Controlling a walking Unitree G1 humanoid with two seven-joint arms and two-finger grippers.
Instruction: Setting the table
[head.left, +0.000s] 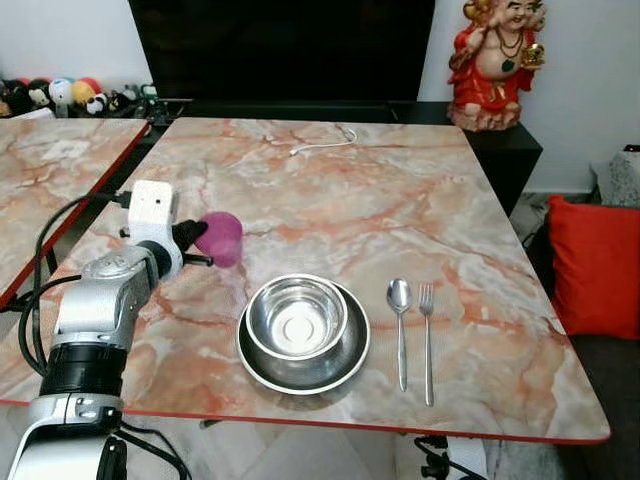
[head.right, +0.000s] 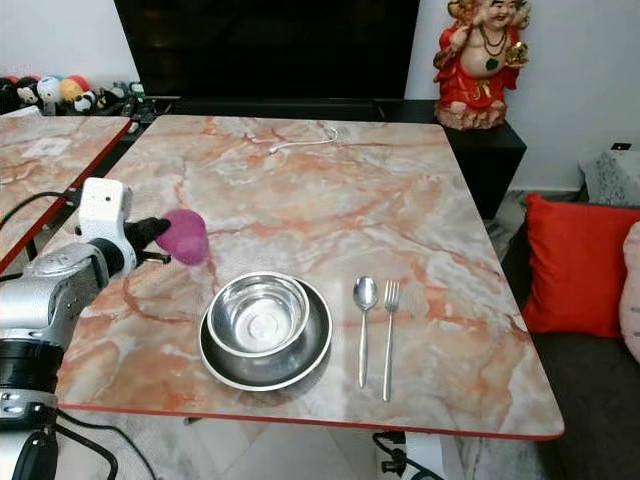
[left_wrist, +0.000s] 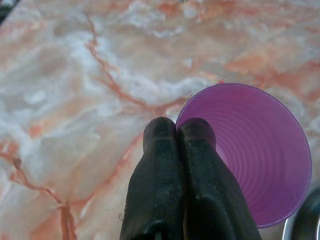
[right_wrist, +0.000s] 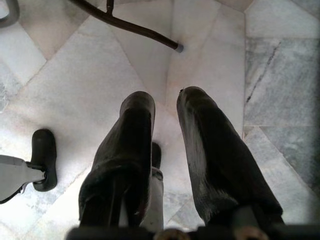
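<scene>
The left gripper (left_wrist: 179, 131) pinches the rim of a purple cup (head.left: 220, 238). Its two black fingers (left_wrist: 160, 165) are pressed together with the thin cup wall between them, one finger inside and one outside. Holding the rim like this lets the arm carry the cup without squashing it. From the head views I cannot tell if the cup stands on the marble table (head.left: 400, 190) or hangs just above it.

The cup is on the left, just beside and a bit farther away than the steel bowl (head.left: 296, 318). The bowl sits in a steel plate (head.left: 352, 358) near the front edge. A spoon (head.left: 400, 330) and a fork (head.left: 427, 335) lie side by side to the right of the plate, well apart from the cup. So the cup looks like the last piece of this place setting.

The left arm reaches forward over the table's front edge, at the left, bent at the wrist. The right gripper (right_wrist: 165, 150) hangs down over the floor, fingers a little apart, holding nothing.
</scene>
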